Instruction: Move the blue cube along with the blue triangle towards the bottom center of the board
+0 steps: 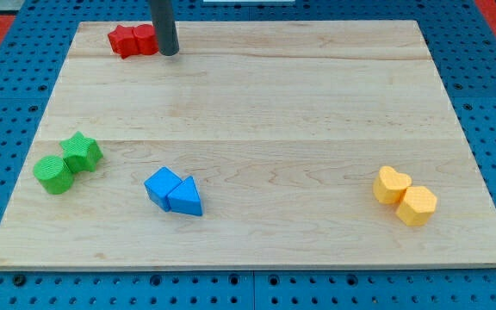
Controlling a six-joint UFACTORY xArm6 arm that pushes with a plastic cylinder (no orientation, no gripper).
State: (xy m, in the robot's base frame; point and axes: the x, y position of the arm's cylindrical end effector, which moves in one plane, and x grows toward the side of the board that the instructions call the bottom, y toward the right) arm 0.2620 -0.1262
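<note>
My tip (pixel 169 52) sits at the view's top, touching the red blocks (pixel 134 40) on their right. Wide bare board (pixel 265 112) btwn it and the blue cube (pixel 161 185) w/ blue triangle (pixel 186 198), touching, lower left of centre. Green star (pixel 83 151) & green cylinder (pixel 54 174) crowd the left edge, near the blues. Yellow heart (pixel 392 184) & yellow hexagon (pixel 418 205) block the lower right. Open lane btwn blues and yellows along the bottom.
</note>
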